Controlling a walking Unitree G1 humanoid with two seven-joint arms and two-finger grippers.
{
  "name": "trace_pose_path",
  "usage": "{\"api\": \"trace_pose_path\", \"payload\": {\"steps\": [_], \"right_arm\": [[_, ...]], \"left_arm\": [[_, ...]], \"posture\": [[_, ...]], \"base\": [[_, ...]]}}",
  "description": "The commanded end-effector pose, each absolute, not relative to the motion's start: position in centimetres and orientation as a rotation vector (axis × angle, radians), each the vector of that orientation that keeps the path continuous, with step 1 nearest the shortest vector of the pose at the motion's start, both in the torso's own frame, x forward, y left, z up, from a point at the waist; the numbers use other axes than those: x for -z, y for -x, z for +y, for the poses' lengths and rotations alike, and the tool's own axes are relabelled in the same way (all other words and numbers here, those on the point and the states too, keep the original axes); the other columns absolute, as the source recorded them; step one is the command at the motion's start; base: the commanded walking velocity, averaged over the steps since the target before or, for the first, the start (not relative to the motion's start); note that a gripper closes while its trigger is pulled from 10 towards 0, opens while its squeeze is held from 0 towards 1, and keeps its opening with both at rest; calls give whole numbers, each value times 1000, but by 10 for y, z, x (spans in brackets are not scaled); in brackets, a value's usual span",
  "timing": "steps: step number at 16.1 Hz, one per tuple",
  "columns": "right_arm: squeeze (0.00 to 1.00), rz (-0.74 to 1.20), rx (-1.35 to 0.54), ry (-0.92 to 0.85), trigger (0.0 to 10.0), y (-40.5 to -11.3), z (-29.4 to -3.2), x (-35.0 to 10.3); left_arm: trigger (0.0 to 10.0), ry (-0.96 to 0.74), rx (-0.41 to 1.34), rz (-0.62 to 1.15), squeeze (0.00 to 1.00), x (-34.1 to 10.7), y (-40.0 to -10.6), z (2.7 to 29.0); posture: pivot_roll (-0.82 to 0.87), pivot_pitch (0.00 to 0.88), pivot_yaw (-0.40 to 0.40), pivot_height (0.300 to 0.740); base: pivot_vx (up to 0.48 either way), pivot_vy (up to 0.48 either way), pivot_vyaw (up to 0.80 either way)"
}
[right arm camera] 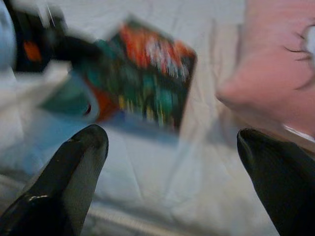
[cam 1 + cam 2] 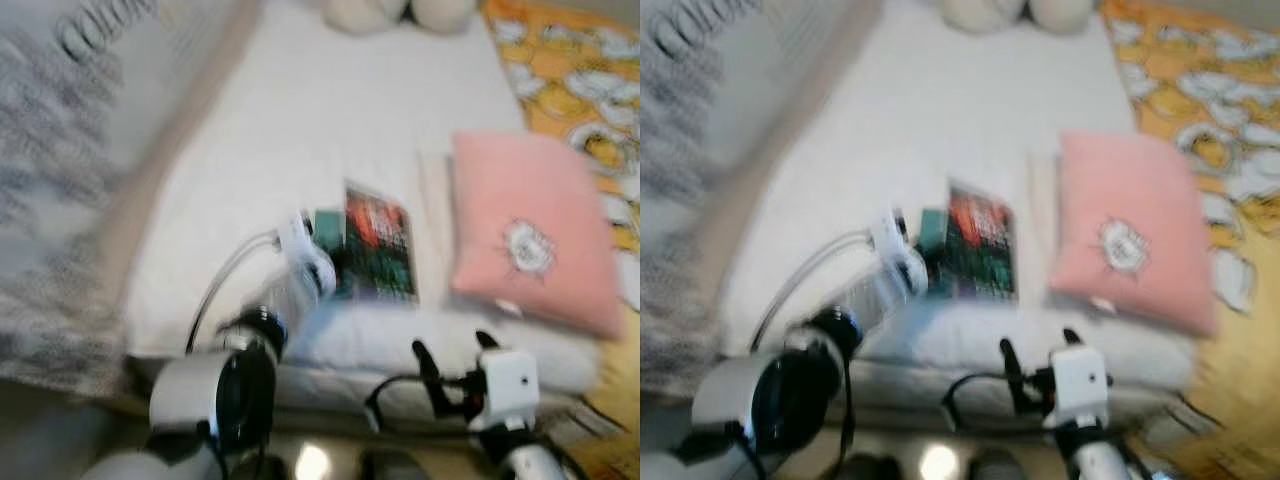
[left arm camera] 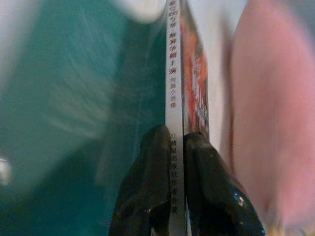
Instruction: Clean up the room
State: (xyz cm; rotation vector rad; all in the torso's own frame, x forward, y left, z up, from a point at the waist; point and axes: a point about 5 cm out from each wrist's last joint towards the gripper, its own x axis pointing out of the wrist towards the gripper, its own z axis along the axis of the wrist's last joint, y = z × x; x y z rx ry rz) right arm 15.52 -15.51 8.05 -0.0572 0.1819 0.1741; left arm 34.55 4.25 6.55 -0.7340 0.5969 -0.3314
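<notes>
A robot looks down at a bed (image 2: 300, 120) covered in a white sheet; the head views are blurred. A book (image 2: 375, 245) with a red and teal cover sits near the bed's front edge. Just beside it, toward the bed's right edge, lies a pink pillow (image 2: 530, 230).

The left claw (image 3: 177, 162) is closed on the book: in its wrist view the two black fingers (image 3: 147, 187) pinch the white spine, one on each side, with printed characters running up between them. Whether the book is fully lifted off the sheet cannot be told.

The right claw (image 1: 172, 162) hovers at the front edge of the bed, its fingers spread wide and holding nothing, pointed toward the book and pillow.

The step in hand looks like picking up the book. To do it well, the left claw should keep its pinch firm, since a grip on the spine alone may let the covers fall open, and should lift straight up, clear of the pillow, before swinging away.
</notes>
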Motion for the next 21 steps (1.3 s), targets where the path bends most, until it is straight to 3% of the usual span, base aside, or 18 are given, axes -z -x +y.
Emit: {"api": "trace_pose_path", "payload": {"steps": [1, 4, 10, 11, 13, 14, 16, 17, 20, 21], "right_arm": [[0, 172, -192, 62, 10000, -152, -149, -88], [0, 184, -171, 63, 10000, -150, -153, -93], [0, 189, -174, 59, 10000, -162, -151, -88], [0, 187, -175, 60, 10000, -166, -152, -87], [0, 183, -179, 63, 10000, -169, -153, -86], [0, 182, -180, 65, 10000, -171, -154, -85], [0, 182, -184, 66, 10000, -173, -154, -85], [0, 179, -197, 68, 10000, -176, -152, -84], [0, 175, -203, 69, 10000, -179, -153, -84], [0, 172, -206, 72, 10000, -180, -153, -85]], "left_arm": [[10000, 741, 290, 643, 0, -54, -338, 43], [10000, 637, 237, 673, 0, -41, -334, 63], [10000, 221, 508, 115, 0, -160, -392, 57], [10000, 244, 560, 70, 0, -176, -396, 58], [10000, 444, 618, 69, 0, -193, -401, 61], [10000, 673, 617, 89, 0, -199, -404, 68], [10000, 858, 546, 147, 0, -189, -404, 78], [10000, 934, 389, 275, 0, -150, -395, 89], [10000, 904, 282, 442, 0, -100, -375, 90], [10000, 818, 235, 546, 0, -70, -358, 90]], "posture": [[-389, 236, -34, 740], [-381, 236, -26, 740], [-302, 192, -6, 740], [-288, 182, -7, 740], [-279, 171, -6, 740], [-272, 165, -8, 740], [-262, 158, -11, 740], [-264, 150, -13, 740], [-265, 147, -17, 740], [-272, 145, -20, 740]], "base": [[0, 0, 0], [0, 0, 0], [0, 0, 0], [0, 0, 0], [0, 0, 0], [0, 0, 0], [0, 0, 0], [0, 0, 0], [0, 0, 0], [0, 0, 0]]}}
